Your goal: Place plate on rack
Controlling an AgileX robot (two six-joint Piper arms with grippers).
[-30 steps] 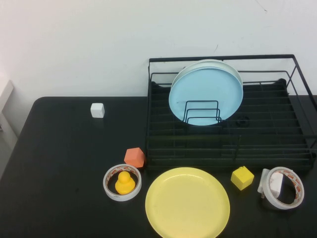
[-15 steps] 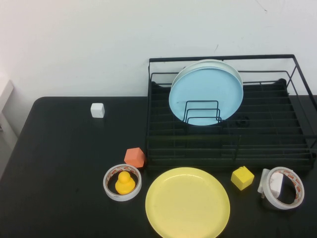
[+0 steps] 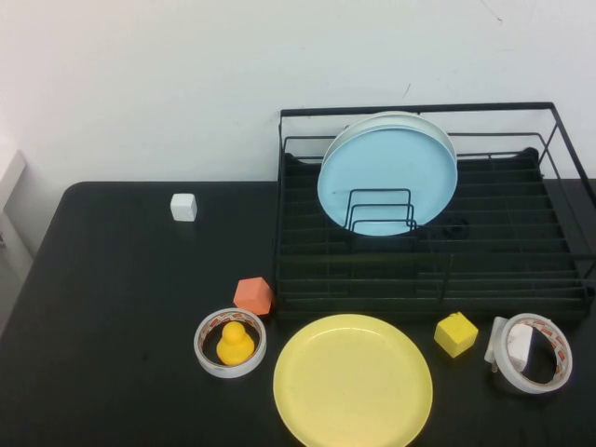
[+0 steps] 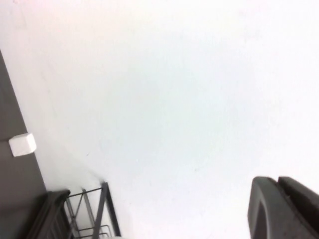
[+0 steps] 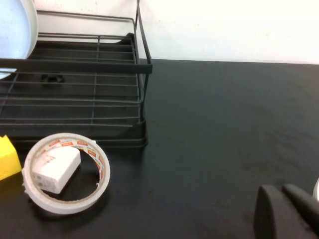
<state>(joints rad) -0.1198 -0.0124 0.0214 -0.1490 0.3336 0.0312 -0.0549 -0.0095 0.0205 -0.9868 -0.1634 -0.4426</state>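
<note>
The yellow plate [image 3: 352, 380] lies flat on the black table near the front edge, just in front of the black wire rack [image 3: 419, 109]. A light blue plate [image 3: 386, 177] and a whitish plate [image 3: 445, 140] behind it stand upright in the rack. Neither arm shows in the high view. My left gripper [image 4: 276, 180] is shut and empty, raised and facing the white wall, with the rack's corner [image 4: 84, 214] low in its view. My right gripper [image 5: 280, 189] is shut and empty, high over the table to the right of the rack [image 5: 94, 64]. The yellow plate is out of both wrist views.
An orange block [image 3: 252, 295], a tape roll with a yellow duck [image 3: 230, 343], a yellow cube [image 3: 455, 333] and a tape roll around a white item [image 3: 529, 352] lie along the rack's front. A white cube [image 3: 183, 207] sits at the back left.
</note>
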